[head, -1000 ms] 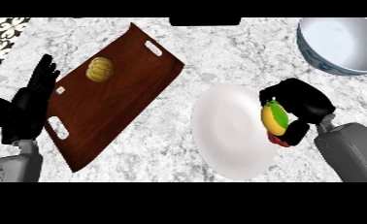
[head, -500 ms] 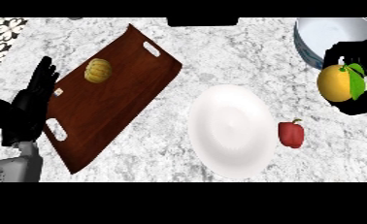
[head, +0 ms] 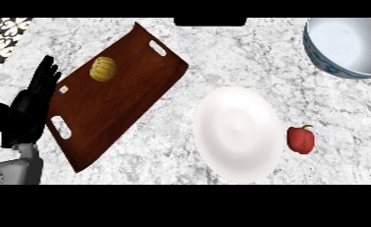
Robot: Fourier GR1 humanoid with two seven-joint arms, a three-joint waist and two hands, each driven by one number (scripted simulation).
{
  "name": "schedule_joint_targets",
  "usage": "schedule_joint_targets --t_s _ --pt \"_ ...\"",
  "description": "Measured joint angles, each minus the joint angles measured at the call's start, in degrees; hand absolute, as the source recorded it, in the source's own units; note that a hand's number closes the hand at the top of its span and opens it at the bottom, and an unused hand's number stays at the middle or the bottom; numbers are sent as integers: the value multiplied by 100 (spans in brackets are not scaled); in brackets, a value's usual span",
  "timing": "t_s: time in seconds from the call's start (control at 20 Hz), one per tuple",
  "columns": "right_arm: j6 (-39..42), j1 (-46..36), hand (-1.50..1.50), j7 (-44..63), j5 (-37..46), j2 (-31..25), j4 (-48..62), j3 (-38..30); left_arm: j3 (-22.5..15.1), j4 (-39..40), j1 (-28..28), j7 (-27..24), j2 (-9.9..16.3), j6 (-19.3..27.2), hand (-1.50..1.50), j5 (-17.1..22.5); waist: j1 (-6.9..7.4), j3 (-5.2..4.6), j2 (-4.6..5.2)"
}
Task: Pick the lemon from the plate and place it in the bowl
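The white plate [head: 238,132] lies bare on the marble counter, nothing on it. The white bowl with a blue-patterned outside [head: 344,44] stands at the far right top; I see no lemon inside its visible part. The lemon shows nowhere in this view. My left hand [head: 30,108] rests open at the left edge, fingers up, beside the wooden tray. My right hand is out of view.
A dark wooden tray [head: 119,98] lies tilted at the left with a small yellow squash [head: 103,69] on it. A red bell pepper [head: 301,139] sits on the counter just right of the plate.
My right hand, holding the lemon, rose from the plate's right edge toward the bowl and has now left the view with it. The left hand stayed still.
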Motion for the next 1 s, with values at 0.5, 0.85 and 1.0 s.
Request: schedule_joint_targets --t_s 0.5,0.85,1.0 --pt "-547 -1279 150 -1271 424 -71 3037 48 -122 38 -222 110 -101 18 0 -109 160 8 59" --pt "-1297 -2119 150 -2260 898 -46 5077 100 -132 134 -476 177 -92 -29 0 -96 272 13 110" --pt "-1542 -2405 150 -2560 1053 -58 5735 100 -181 86 -425 171 -154 -19 0 -112 305 17 119"
